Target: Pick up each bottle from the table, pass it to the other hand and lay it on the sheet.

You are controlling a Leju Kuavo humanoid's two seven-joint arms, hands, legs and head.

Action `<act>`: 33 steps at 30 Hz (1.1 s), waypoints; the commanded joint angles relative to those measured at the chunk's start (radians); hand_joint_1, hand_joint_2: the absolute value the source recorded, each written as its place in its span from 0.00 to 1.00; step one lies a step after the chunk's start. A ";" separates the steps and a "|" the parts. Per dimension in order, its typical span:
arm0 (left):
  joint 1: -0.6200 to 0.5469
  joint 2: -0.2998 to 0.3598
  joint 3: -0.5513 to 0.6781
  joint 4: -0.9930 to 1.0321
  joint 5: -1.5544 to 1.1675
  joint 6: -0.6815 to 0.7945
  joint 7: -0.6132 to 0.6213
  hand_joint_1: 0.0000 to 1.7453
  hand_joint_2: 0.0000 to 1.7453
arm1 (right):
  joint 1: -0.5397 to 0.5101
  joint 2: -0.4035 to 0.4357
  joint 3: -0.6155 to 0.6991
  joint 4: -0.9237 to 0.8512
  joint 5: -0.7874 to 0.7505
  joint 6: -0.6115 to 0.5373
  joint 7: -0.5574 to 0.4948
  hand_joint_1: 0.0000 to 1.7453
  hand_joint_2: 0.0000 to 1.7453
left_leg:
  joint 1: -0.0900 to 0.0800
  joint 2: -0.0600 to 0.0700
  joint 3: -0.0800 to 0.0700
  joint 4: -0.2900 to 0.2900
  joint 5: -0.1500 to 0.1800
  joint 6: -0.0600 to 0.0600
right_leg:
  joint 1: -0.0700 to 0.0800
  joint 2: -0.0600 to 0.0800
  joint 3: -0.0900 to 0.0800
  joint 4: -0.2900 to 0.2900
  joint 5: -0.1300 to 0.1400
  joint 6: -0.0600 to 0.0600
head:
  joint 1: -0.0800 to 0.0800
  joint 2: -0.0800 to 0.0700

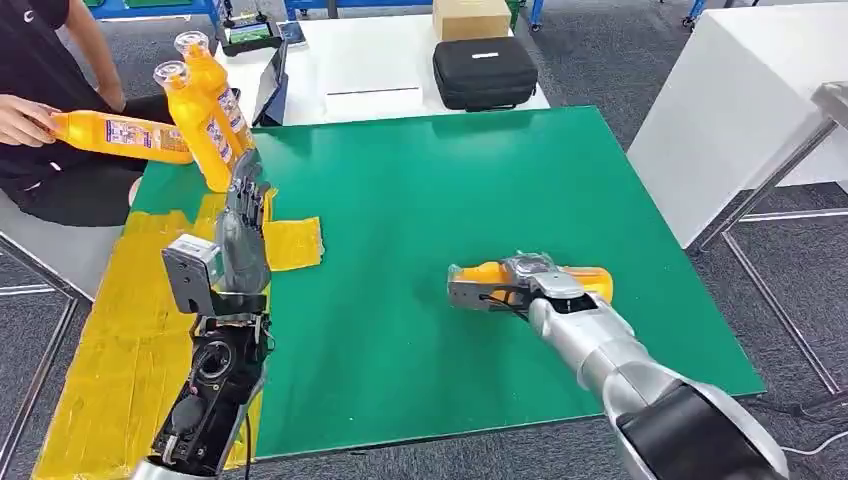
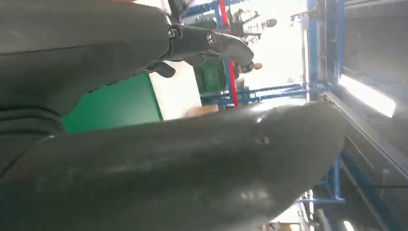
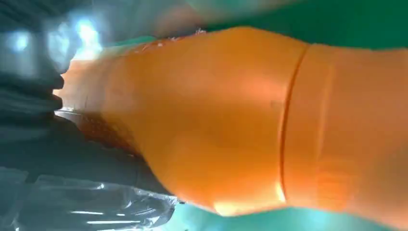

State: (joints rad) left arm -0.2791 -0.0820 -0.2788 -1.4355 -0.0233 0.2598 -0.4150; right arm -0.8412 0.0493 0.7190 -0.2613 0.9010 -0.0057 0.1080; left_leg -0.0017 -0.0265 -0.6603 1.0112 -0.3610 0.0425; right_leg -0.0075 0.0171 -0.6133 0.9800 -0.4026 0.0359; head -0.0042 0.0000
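Note:
An orange bottle [image 1: 592, 281] lies on its side on the green table [image 1: 420, 180], right of centre. My right hand [image 1: 535, 284] is wrapped over its middle and grips it; the right wrist view has the bottle [image 3: 231, 120] pressed close against the hand. My left hand [image 1: 243, 232] is raised over the edge of the yellow sheet [image 1: 120, 330] with fingers [image 2: 211, 43] stretched out, holding nothing. Two more orange bottles [image 1: 198, 125] [image 1: 222, 95] stand upright at the far left corner. A seated person's hand [image 1: 25, 120] holds another bottle [image 1: 115, 133] there.
A black case [image 1: 485, 72] and a cardboard box [image 1: 470, 18] sit on the white table beyond the green one. A dark tablet [image 1: 270, 85] leans near the standing bottles. A white table [image 1: 735, 110] stands to the right.

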 commanded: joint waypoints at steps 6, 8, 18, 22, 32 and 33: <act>-0.048 0.029 -0.058 0.041 0.020 0.004 0.006 0.00 0.00 | -0.005 0.053 -0.074 0.034 -0.009 0.010 -0.005 1.00 1.00 | 0.001 0.001 -0.001 0.001 -0.002 -0.002 | 0.001 -0.002 0.001 0.000 -0.002 -0.001 | 0.000 0.000; -0.050 0.037 -0.073 0.034 0.029 0.012 -0.002 0.00 0.00 | 0.001 0.054 -0.090 0.037 -0.012 0.011 0.000 1.00 1.00 | 0.001 0.000 -0.002 0.000 -0.001 -0.002 | 0.001 -0.003 0.000 0.000 -0.002 -0.001 | 0.000 0.000; -0.071 0.042 -0.113 0.070 0.058 0.026 -0.020 0.00 0.00 | -0.007 0.038 -0.116 0.036 -0.001 -0.015 0.017 1.00 1.00 | 0.000 -0.002 -0.003 0.000 -0.001 -0.001 | 0.001 -0.003 -0.002 0.000 -0.001 -0.001 | 0.000 0.000; -0.068 0.043 -0.119 0.091 0.062 0.033 -0.030 0.00 0.00 | -0.021 0.043 -0.137 0.021 -0.003 -0.091 0.010 0.98 1.00 | 0.000 -0.001 -0.003 0.000 -0.001 -0.002 | 0.000 -0.003 -0.001 0.000 -0.002 -0.001 | 0.000 0.000; -0.070 0.046 -0.117 0.093 0.063 0.034 -0.030 0.00 0.00 | -0.020 0.046 -0.137 0.021 -0.002 -0.091 0.012 0.98 1.00 | 0.000 -0.001 -0.007 0.001 -0.001 -0.002 | 0.001 -0.003 -0.005 0.001 -0.003 -0.001 | 0.000 0.000; -0.070 0.046 -0.117 0.093 0.063 0.034 -0.030 0.00 0.00 | -0.020 0.046 -0.137 0.021 -0.002 -0.091 0.012 0.98 1.00 | 0.000 -0.001 -0.009 0.000 -0.001 -0.001 | 0.000 -0.002 -0.006 0.001 -0.002 -0.001 | 0.000 0.000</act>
State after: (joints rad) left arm -0.3077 -0.0633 -0.3582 -1.4080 0.0328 0.2934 -0.4460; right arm -0.8362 0.0900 0.6119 -0.2613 0.9014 -0.0988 0.1217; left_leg -0.0019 -0.0287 -0.6720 1.0114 -0.3602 0.0432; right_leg -0.0079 0.0163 -0.6230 0.9804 -0.4024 0.0361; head -0.0042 0.0000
